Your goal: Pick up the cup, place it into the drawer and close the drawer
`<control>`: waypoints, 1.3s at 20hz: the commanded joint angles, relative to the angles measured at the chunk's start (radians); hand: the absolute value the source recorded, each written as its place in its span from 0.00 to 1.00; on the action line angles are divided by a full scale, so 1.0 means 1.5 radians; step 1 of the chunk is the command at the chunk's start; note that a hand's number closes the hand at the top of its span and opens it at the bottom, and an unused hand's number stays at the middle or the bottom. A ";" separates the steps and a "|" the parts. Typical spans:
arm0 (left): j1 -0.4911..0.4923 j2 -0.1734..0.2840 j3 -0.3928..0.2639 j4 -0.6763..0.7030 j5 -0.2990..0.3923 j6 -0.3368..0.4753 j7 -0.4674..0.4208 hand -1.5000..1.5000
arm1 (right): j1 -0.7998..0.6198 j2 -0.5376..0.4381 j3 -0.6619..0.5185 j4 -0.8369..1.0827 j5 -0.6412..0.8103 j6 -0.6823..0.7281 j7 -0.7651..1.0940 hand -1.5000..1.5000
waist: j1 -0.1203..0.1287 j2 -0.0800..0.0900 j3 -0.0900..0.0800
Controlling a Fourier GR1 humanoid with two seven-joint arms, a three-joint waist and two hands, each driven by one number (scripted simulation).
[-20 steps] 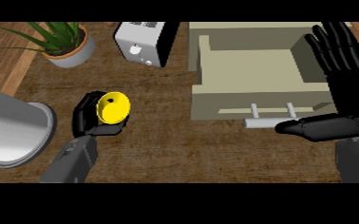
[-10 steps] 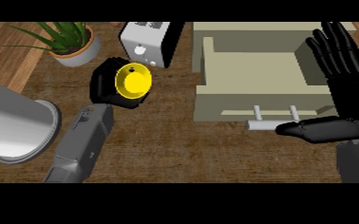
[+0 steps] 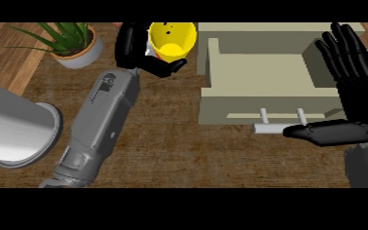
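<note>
A smooth grey forearm [image 3: 101, 122], marked with a small dark emblem near the wrist, was seen joined to a glossy black left hand [image 3: 133, 48], matched by a black right hand [image 3: 343, 73].

The left hand [image 3: 137, 46] curls round a yellow cup [image 3: 173, 41], held tilted near the surface's [image 3: 187, 151] far edge, just left of the open drawer [image 3: 273, 78]. The drawer's beige tray lies open, its pale handle [image 3: 277, 126] on the near side. The right hand [image 3: 345, 63] stands open at the drawer's right side, fingers straight, thumb near the handle. A potted plant [image 3: 68, 44] sits at the far left corner, a grey metal pot [image 3: 22, 131] by the left edge.
</note>
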 commanded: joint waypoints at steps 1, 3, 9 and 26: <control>-0.108 -0.006 -0.045 -0.022 0.012 0.083 0.113 1.00 | -0.019 -0.004 -0.010 -0.006 -0.023 0.003 0.022 0.00 | -0.012 0.002 0.000; -0.125 -0.006 -0.065 -0.001 0.030 0.106 0.116 1.00 | -0.028 -0.003 -0.004 0.004 -0.002 -0.005 0.007 0.00 | -0.013 0.005 0.000; -0.222 -0.006 -0.124 0.116 0.059 0.192 0.180 1.00 | 0.007 -0.002 -0.003 0.012 -0.008 0.021 -0.036 0.00 | -0.028 0.009 0.000; -0.295 -0.006 -0.308 0.322 0.145 0.169 0.268 1.00 | -0.082 0.000 0.020 0.041 -0.017 0.028 -0.015 0.00 | -0.111 0.032 0.001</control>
